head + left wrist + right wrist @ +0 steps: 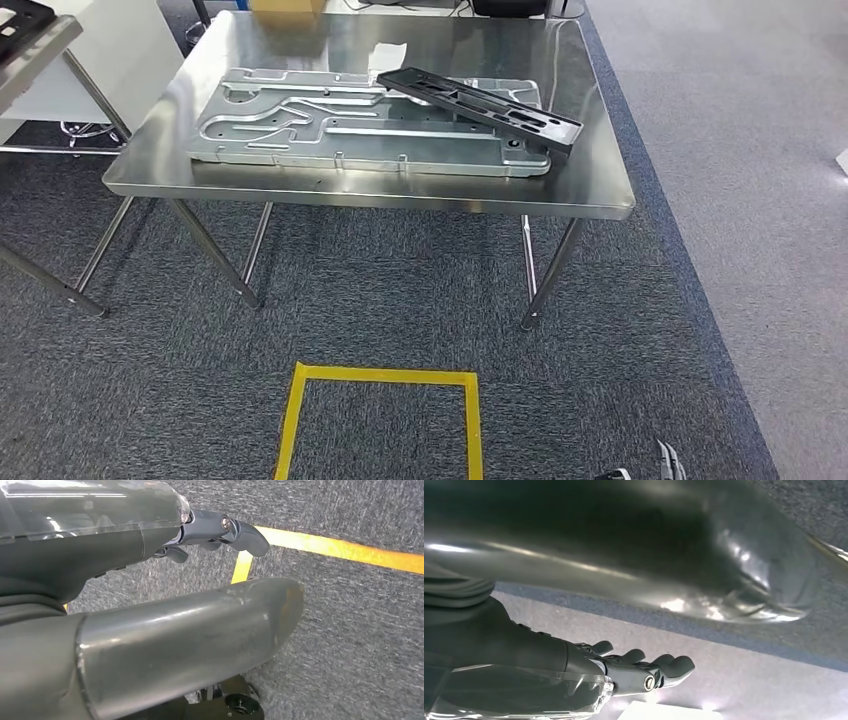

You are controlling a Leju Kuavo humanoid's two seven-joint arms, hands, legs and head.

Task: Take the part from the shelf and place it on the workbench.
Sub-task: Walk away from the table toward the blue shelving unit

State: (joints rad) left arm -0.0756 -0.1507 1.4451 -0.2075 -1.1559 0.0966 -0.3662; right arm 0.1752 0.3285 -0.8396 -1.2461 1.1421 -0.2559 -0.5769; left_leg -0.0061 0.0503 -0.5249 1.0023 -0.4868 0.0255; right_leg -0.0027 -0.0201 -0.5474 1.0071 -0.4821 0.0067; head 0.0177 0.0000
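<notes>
A long black ribbed part (480,105) lies tilted across a shiny embossed metal plate (330,125), on the steel workbench (600,190). Well away from it, the left hand (150,580) and right hand (574,675) are empty over grey carpet (350,630), fingers loosely apart.

Head view looks forward and down at the steel workbench (380,195); both wrist views look closely floorward, sharing grey carpet (360,630).

Our left arm hangs down; our right hand points forward, nearly level. Left robot hand (150,580) enters from the left edge of its wrist frame: thick thumb across the middle, dark fingers (235,532) slightly curled at top centre, holding nothing. Right robot hand (574,645) likewise empty: blurred thumb across the top of its frame, fingers (659,672) apart, lower centre.
</notes>
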